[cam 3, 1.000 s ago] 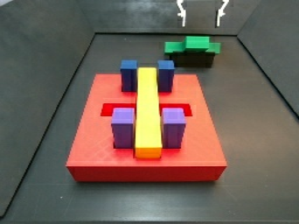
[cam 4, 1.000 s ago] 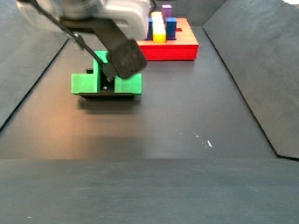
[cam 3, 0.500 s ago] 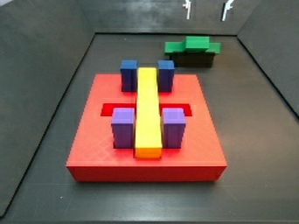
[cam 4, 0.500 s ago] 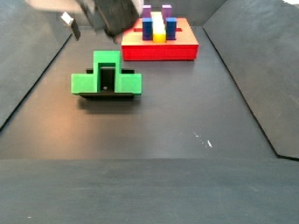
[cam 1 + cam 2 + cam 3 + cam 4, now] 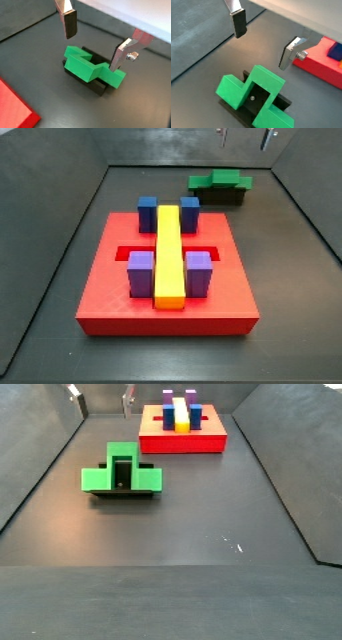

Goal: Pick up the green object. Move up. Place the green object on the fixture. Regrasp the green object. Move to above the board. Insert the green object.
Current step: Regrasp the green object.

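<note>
Gripper [image 5: 95, 44], spread and empty in both wrist views, hangs above the green object [image 5: 92, 66] seated on the fixture [image 5: 99, 88], and one side view shows that pair [image 5: 219, 181] beyond the board's [image 5: 114, 303] far edge, so a skewed regrasp would likely jam insertion.

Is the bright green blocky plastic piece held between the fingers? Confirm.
No. The bright green blocky plastic piece rests on the fixture, with the open gripper above it, fingers apart.
</note>
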Motion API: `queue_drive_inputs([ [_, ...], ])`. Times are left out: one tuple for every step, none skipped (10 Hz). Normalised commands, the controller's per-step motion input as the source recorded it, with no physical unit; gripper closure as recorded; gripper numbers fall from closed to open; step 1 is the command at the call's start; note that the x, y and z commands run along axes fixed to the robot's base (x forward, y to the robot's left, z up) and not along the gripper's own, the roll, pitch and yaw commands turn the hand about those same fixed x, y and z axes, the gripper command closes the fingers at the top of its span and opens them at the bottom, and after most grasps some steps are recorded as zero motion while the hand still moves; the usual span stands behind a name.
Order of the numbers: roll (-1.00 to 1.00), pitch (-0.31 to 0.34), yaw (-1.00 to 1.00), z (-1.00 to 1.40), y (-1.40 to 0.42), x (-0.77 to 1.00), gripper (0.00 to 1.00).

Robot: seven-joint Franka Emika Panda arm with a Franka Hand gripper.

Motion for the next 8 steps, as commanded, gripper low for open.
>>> queue_drive_inputs([
  [1.0,0.0,0.03,0.06,-0.3,0.16,0.0],
  [1.0,0.0,0.01,0.04,-0.26,0.19,0.0],
  [1.0,-0.02,0.0,0.0,-0.08,0.27,0.0],
  [0.82,-0.169,0.0,-0.18,0.09,0.25,0.0],
  [0.71,-0.206,0.0,-0.25,0.21,0.18,0.0],
  [0.71,-0.186,0.0,-0.25,0.25,0.13,0.0],
  [0.72,-0.149,0.0,-0.24,0.27,0.0,0.0],
  [0.73,-0.074,0.03,-0.24,0.15,-0.14,0.0],
])
